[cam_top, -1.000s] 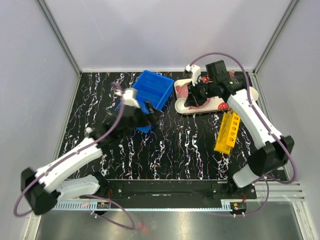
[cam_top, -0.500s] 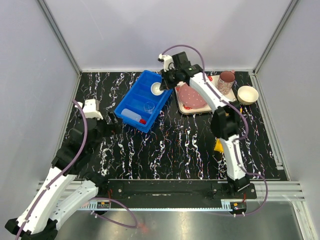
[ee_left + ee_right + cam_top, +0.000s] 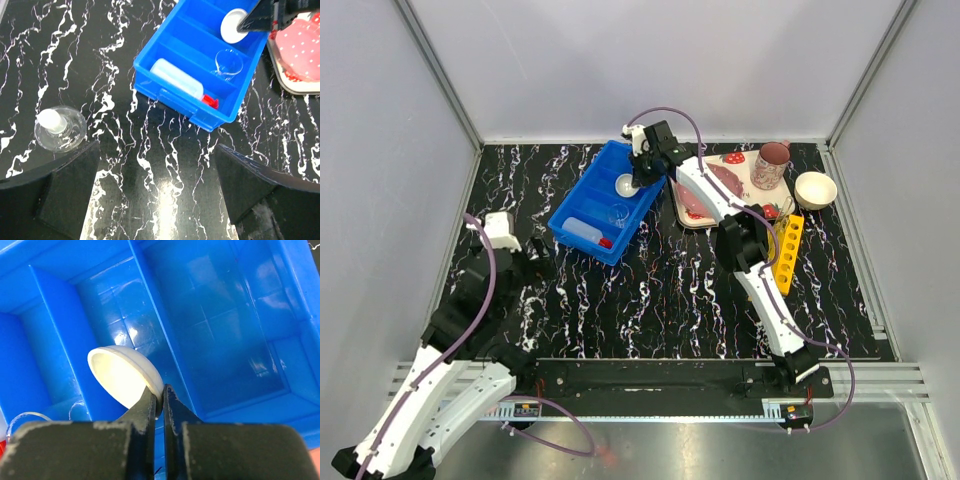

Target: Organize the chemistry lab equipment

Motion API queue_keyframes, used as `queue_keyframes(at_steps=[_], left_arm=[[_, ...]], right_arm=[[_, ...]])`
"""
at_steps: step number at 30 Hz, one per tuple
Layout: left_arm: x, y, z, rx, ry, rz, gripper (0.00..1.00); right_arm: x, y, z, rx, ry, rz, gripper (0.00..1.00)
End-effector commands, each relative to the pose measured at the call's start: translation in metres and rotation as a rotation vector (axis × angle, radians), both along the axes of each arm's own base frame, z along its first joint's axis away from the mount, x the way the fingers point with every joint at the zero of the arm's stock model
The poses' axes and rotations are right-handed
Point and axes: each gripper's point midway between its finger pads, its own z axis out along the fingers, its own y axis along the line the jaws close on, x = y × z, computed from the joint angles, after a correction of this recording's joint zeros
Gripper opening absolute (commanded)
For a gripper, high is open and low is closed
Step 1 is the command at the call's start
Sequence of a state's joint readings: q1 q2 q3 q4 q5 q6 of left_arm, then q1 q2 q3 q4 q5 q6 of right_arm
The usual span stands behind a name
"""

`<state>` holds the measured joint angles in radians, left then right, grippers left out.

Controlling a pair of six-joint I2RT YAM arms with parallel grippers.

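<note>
The right gripper [image 3: 160,395] pinches the tiny white round dish [image 3: 122,375] by its rim over the blue divided bin [image 3: 225,315]; the left gripper [image 3: 157,172] stands wide open near a clear glass beaker [image 3: 60,131].

The right arm [image 3: 770,310] hides part of tray [image 3: 745,180] and rack [image 3: 790,240]. In the right wrist view, perhaps a beaker [image 3: 22,419], cut off at 8 o'clock.

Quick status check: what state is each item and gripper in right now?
Right gripper: shut on white dish, over blue bin.
Left gripper: open, empty.
Squeeze bottle: lying in bin.
Clear beaker: upright in bin.
Capped glass piece: on table, outside bin.
Yellow rack: upright on table.
Pink mug: upright.
</note>
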<state>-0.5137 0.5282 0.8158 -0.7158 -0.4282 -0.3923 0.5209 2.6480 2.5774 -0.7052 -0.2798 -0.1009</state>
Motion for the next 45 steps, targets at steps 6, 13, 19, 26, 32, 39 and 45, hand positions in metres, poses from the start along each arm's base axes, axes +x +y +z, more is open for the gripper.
queue_keyframes(at_steps=[6, 13, 19, 26, 32, 39, 45], left_arm=[[0.001, 0.008, -0.013, -0.025, 0.013, 0.075, 0.99], [-0.002, 0.017, -0.021, -0.055, 0.050, 0.160, 0.99], [0.001, 0.014, -0.027, -0.071, 0.096, 0.192, 0.99], [0.014, 0.027, -0.026, -0.005, 0.129, 0.246, 0.99], [0.032, 0.041, -0.038, -0.045, 0.185, 0.268, 0.99], [0.036, 0.070, -0.061, -0.136, 0.226, 0.417, 0.99], [0.034, 0.084, -0.083, -0.167, 0.246, 0.529, 0.99]], right_arm=[[-0.005, 0.011, -0.018, -0.073, -0.050, 0.061, 0.16], [-0.013, 0.010, -0.015, -0.098, -0.043, 0.081, 0.23], [-0.016, 0.006, 0.022, -0.091, -0.085, 0.085, 0.33], [-0.038, -0.002, 0.093, -0.032, -0.123, 0.088, 0.63], [-0.074, -0.017, 0.155, 0.012, -0.165, 0.120, 0.75], [-0.144, -0.041, 0.188, 0.037, -0.172, 0.269, 0.96], [-0.230, -0.081, 0.174, 0.035, -0.182, 0.422, 1.00]])
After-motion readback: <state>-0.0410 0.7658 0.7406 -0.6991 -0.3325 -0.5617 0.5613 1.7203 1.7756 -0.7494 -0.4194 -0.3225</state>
